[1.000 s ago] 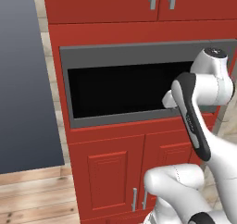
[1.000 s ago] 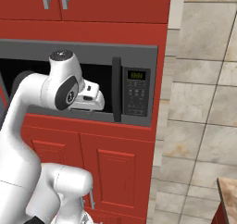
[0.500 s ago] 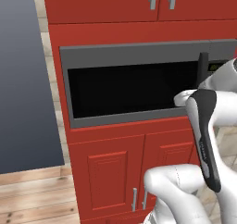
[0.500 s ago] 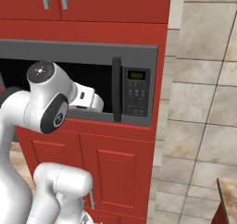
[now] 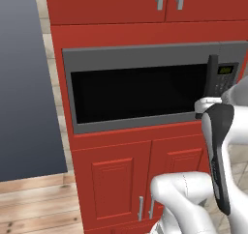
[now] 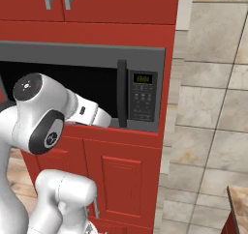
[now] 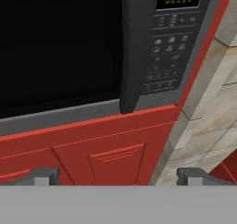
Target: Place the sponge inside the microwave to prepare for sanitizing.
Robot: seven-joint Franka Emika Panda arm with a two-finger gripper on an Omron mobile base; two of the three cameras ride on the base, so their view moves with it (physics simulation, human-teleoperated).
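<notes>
Microwave (image 5: 145, 90) one, door closed, one handle (image 7: 134, 47), hand (image 7: 115, 177) fingers apart, empty

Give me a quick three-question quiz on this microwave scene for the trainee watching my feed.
1. True or false: the microwave door is shut.
2. In the hand view, where does the vertical door handle stand relative to the keypad panel?
A. directly left of it
B. directly right of it
C. below it
3. Fill in: in the hand view, the gripper has its fingers spread ____, with nothing between them.

Key: 1 true; 2 A; 3 apart (open).
</notes>
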